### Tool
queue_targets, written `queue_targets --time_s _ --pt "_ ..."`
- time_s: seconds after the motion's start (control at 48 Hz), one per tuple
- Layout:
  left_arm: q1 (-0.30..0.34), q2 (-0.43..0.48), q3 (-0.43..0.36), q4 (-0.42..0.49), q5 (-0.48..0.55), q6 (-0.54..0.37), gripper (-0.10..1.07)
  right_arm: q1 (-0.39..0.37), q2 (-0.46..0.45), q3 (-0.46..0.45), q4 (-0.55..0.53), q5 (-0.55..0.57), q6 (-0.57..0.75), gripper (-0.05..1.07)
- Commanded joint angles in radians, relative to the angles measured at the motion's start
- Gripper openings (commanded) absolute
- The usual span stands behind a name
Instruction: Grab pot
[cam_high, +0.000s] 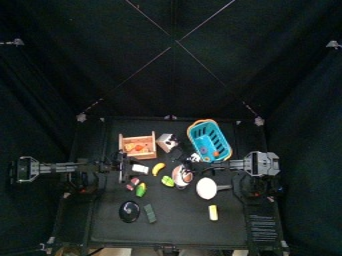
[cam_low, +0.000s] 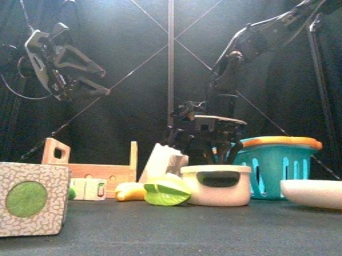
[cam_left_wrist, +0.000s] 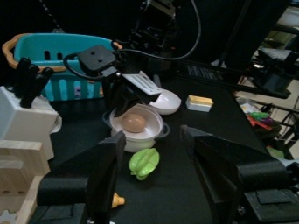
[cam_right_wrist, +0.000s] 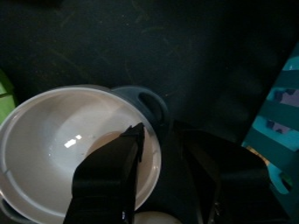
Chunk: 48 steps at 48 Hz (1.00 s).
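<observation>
Your right gripper (cam_right_wrist: 158, 131) is wide open, holding nothing. Its jaws straddle the wall of the pot (cam_right_wrist: 70, 144), one inside the cream bowl and one outside by the grey handle; can't tell if either jaw touches. From above you see that gripper (cam_high: 219, 181) at the pot's (cam_high: 207, 187) right side. Pot sits in the right half of the table (cam_high: 107, 225), closer to the front edge than the basket. Left wrist view shows a round brownish item in the pot (cam_left_wrist: 138, 124), can't tell what.

Your left gripper (cam_left_wrist: 152, 133) is also spread wide and empty, well off the pot. The left arm (cam_high: 54, 170) rests over the table's left edge, raised.

Counts, big to small:
- 1 blue slatted basket (cam_low: 278, 165), orange rim, toward the right back corner, just behind the pot.
- 1 wooden rack (cam_low: 87, 172), left of centre toward the back edge.
- 1 cube with a green disc (cam_low: 30, 200), at the front left corner in the front view.
- 1 white carton (cam_low: 163, 160), near the middle, between rack and pot.
- 1 pot (cam_low: 218, 186), cream-white rim.
- 1 white bowl (cam_low: 310, 192), right of the pot at the right edge of the front view.
- 1 green piece (cam_low: 167, 193), touching or just beside the pot on its left.
- 1 small yellow-and-white block (cam_left_wrist: 201, 103), apart from the pot.

Several more small items lie toward the front edge, too small to tell.
</observation>
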Motion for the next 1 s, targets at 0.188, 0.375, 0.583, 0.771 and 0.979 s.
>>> queue_targets --time_s 0.188,0.375,0.583,0.771,0.979 --pt "0.002 0.002 -0.011 -0.003 -0.005 0.002 0.9 0.025 -0.051 -0.057 0.035 0.097 0.002 0.73" --pt "0.002 0.002 -0.011 -0.003 -0.005 0.003 0.9 0.028 -0.044 -0.043 0.052 0.104 0.002 0.72" --pt "0.002 0.002 -0.009 -0.003 -0.005 0.003 0.9 0.021 -0.026 -0.025 0.061 0.08 0.003 0.72" --pt "0.003 0.002 -0.009 -0.003 -0.005 0.003 0.9 0.02 -0.023 -0.005 0.072 0.026 0.003 0.72" --pt "0.003 0.002 -0.008 -0.003 -0.005 0.003 0.9 0.012 -0.021 0.018 0.072 0.005 0.003 0.68"
